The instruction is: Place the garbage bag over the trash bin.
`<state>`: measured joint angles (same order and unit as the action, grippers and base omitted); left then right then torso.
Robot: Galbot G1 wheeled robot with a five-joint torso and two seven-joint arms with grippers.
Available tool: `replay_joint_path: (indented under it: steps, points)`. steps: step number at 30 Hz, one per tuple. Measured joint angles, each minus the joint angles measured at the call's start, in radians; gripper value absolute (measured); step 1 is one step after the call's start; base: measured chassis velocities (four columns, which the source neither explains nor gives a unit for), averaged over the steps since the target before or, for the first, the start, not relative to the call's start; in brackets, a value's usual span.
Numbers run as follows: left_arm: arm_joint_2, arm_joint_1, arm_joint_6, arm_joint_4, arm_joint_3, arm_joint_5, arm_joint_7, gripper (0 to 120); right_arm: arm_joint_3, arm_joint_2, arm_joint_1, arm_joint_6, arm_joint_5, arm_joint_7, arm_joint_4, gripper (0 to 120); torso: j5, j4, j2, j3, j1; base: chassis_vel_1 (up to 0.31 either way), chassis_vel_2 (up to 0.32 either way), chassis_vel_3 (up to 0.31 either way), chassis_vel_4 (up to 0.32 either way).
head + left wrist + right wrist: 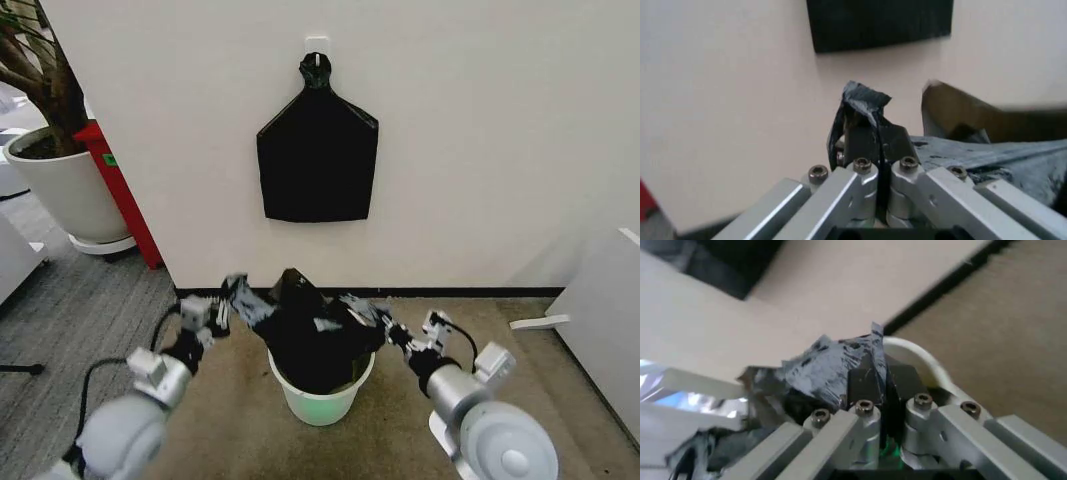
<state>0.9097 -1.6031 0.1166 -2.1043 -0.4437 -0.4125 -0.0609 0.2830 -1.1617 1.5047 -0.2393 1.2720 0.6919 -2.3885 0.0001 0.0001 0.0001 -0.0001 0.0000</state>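
The cream-white trash bin [320, 400] stands on the floor by the wall. A glossy black garbage bag [305, 335] is stretched over its mouth, rising in a peak at the middle. My left gripper [232, 296] is shut on the bag's left edge, left of the bin and above its rim. In the left wrist view the fingers [875, 140] pinch a crinkled flap of the garbage bag [863, 100]. My right gripper [387, 319] is shut on the bag's right edge. In the right wrist view the garbage bag [817, 365] bunches around the closed fingers [877, 380], with the bin's rim [920, 352] just behind.
A flat black bag bundle [317, 160] hangs from a hook on the wall above the bin. A large white plant pot [62, 190] and a red panel [120, 190] stand at the left. A white board [600, 320] leans at the right.
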Motion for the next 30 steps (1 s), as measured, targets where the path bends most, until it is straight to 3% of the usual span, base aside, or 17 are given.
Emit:
replay_joint_path:
  steps: [4,12,20,30]
  points:
    - [0.039,-0.078,0.027,0.000,0.005,0.064,0.000,0,-0.021,-0.033,0.061,0.000,-0.049,0.036,-0.017,0,-0.0001,0.0001,0.000,0.000,0.000,0.000,0.000,0.000,0.000]
    - [0.082,-0.127,0.078,0.028,0.026,0.185,0.011,0,-0.086,-0.046,0.119,-0.005,-0.089,0.115,-0.024,0,0.0000,0.0000,0.000,0.000,0.000,0.000,0.000,0.000,0.000]
    - [0.144,-0.211,0.160,0.095,0.029,0.302,0.047,0,-0.126,-0.068,0.174,-0.017,-0.105,0.184,-0.009,0,-0.0001,0.0000,0.000,0.000,0.000,0.000,0.000,0.000,0.000]
    - [0.169,-0.166,0.225,0.196,0.048,0.405,0.084,0,-0.128,-0.103,0.131,-0.026,-0.132,0.190,0.110,0,-0.0001,-0.0001,0.000,0.000,0.000,0.000,0.000,0.000,0.000]
